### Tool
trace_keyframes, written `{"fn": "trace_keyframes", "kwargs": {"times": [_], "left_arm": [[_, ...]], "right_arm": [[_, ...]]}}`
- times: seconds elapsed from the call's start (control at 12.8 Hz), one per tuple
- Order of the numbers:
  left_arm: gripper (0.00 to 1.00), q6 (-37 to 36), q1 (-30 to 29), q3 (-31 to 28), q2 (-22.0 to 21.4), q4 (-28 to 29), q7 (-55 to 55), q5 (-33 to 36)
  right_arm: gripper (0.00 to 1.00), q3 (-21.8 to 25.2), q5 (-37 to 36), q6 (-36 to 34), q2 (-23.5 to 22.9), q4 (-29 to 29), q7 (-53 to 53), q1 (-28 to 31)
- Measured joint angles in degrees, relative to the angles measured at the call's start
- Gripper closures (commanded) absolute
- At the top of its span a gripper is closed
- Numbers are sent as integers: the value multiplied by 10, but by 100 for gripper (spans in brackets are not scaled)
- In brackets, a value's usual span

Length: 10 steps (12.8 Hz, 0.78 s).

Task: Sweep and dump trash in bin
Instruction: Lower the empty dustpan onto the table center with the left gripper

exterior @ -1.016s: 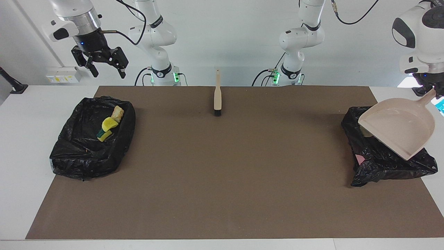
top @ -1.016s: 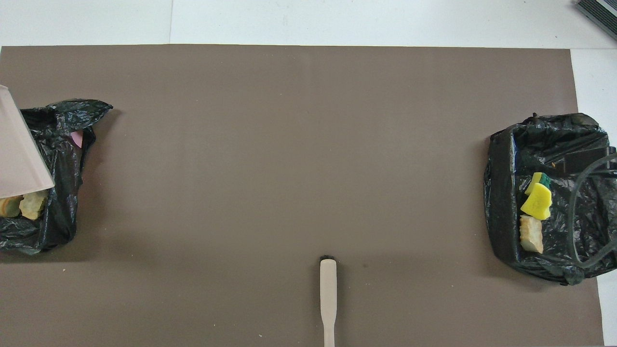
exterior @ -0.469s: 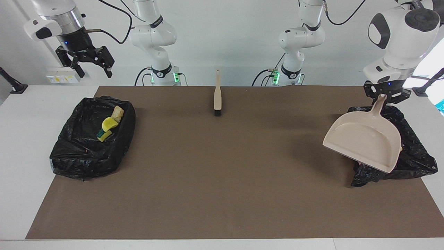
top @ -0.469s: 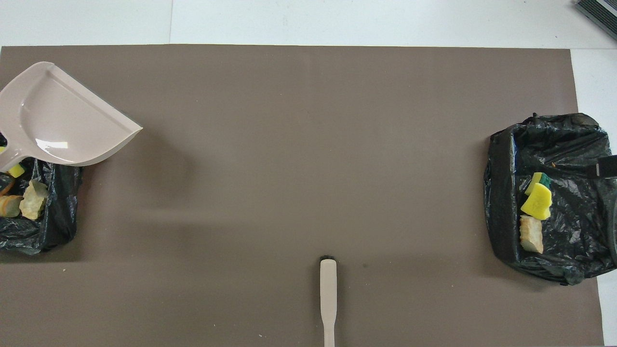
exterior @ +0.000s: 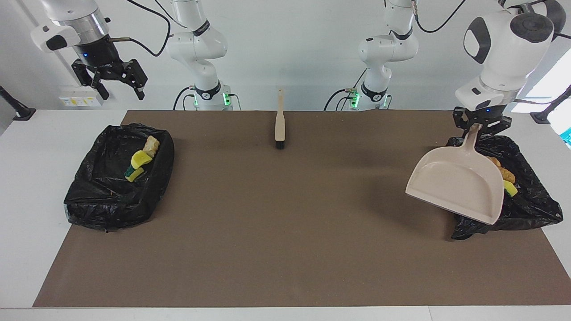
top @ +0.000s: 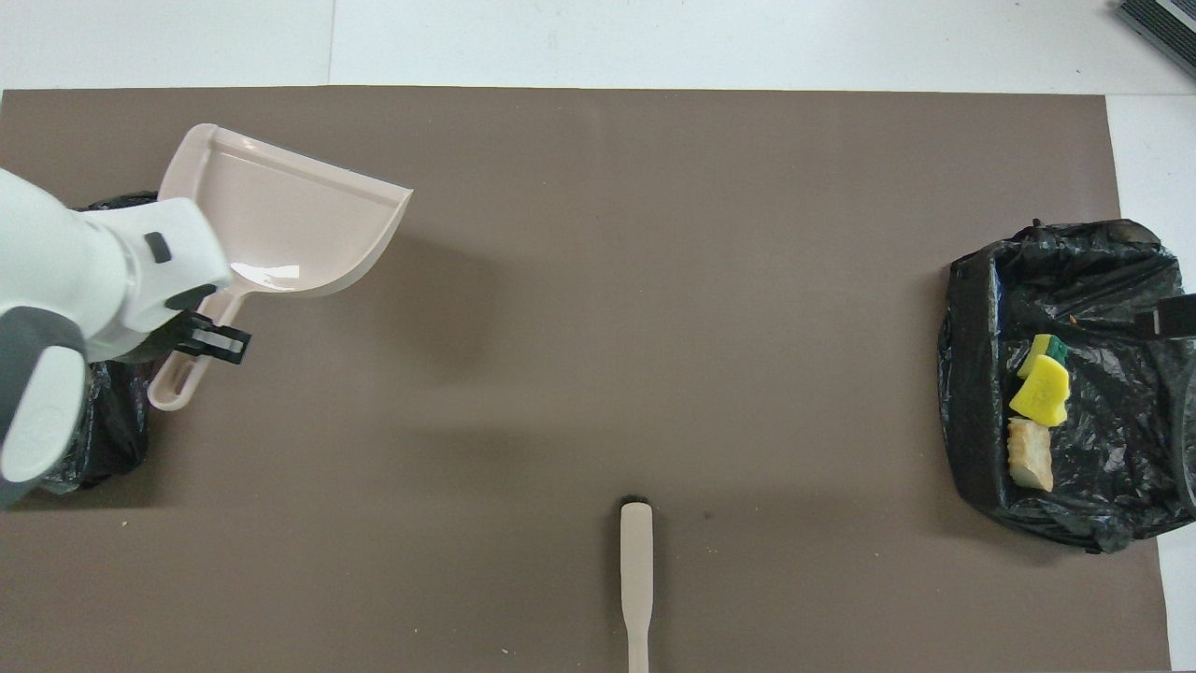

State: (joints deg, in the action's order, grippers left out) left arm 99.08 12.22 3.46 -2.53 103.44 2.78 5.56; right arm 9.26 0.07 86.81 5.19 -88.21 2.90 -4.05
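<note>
Brown worktop [exterior: 285, 249] looks swept: trash [exterior: 142, 159] sits in both bins. Left pincer [exterior: 479, 127] grips the empty dustpan [exterior: 455, 185]; right pincer [exterior: 117, 85] waits released. Basically done.

Wall [exterior: 290, 53]: plain white, evenly lit.
Table [exterior: 26, 187]: white top, bare margins at 3 and 9 o'clock.
Mat [exterior: 285, 223]: brown, covering the middle.
Socket strip [exterior: 78, 100]: on wall, 10 o'clock.
Daylight: bright patch, 2 o'clock.
</note>
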Motion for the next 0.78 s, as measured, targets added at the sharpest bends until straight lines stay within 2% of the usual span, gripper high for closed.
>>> {"fn": "trace_keyframes", "kwargs": {"times": [0.31, 0.78], "left_arm": [[100, 44, 109, 1, 30, 7, -168, -20], [100, 215, 244, 1, 168, 10, -369, -25]], "right_arm": [[0, -2, 0, 3, 0, 0, -1, -1], [0, -3, 0, 3, 0, -1, -4, -1]]}}
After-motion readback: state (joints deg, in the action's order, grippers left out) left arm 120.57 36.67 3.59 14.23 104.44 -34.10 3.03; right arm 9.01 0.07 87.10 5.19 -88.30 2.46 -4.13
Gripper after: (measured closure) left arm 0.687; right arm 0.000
